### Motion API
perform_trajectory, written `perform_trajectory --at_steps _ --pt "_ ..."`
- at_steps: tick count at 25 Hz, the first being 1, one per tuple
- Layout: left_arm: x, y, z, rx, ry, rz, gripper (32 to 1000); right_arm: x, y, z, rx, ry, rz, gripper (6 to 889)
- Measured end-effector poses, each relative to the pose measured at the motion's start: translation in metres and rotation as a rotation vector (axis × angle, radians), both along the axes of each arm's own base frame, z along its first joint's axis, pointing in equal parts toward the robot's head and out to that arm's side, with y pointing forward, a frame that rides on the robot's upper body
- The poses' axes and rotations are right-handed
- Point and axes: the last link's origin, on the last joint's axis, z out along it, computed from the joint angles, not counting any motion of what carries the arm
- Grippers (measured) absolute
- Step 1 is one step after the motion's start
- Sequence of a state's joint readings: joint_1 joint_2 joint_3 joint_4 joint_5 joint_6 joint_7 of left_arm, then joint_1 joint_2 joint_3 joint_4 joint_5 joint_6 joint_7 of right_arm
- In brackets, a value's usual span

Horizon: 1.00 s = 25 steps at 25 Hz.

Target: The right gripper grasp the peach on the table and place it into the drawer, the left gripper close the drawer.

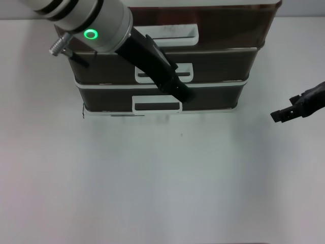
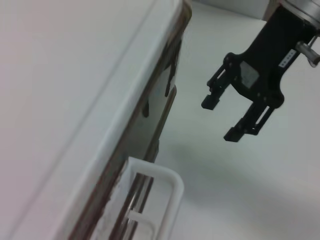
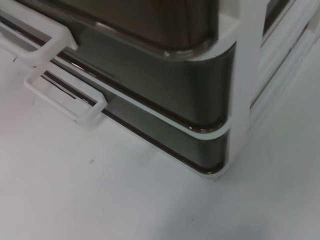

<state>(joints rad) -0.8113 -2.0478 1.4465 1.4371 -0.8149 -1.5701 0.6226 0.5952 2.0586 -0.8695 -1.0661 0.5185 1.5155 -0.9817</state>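
Left gripper [image 1: 184, 94] sits center-top of the head view, slim black body running diagonally down-right from the silver-grey arm with the green ring light [image 1: 90, 34] at upper left. Its tip lies in front of the drawer unit [image 1: 244, 76], over the seam between the middle and bottom drawers, just right of the middle handle [image 1: 163, 72] and above the bottom handle [image 1: 157, 105]. Can't tell how far its fingers are spread; no sign of anything held. Right gripper [image 1: 278, 116] is at the right edge of the head view, mid-height, hovering over the table [image 1: 162, 188], well apart from the unit's right side. Left wrist view shows it clearly [image 2: 220, 119]: both black fingers parted with an open gap, nothing between them. Top drawer [image 1: 228, 25] is at the top of the head view, smoky brown with a white loop handle [image 1: 175, 34]; its front stands slightly forward of the two lower fronts. Peach isn't visible in any view; can't tell whether it's inside the drawer through the dark plastic. Right wrist view shows only the unit's lower right corner [image 3: 220, 125], two of the white handles [image 3: 65, 95] and bare table.
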Motion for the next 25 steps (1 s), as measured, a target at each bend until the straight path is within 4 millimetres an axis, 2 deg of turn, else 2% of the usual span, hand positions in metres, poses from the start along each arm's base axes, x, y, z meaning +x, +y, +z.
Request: perform_trajectory --at_steps 12,25 --pt "-0.0043 0.0061 -0.0002 0.042 0.005 0.006 819 -0.0008 0.0008 0.0003 0.002 0.002 0.001 767" --pt "-0.0056 0.0020 -0.0025 0.019 0.009 0.016 818 -0.0011 0.0009 0.0004 0.003 0.003 0.002 767"
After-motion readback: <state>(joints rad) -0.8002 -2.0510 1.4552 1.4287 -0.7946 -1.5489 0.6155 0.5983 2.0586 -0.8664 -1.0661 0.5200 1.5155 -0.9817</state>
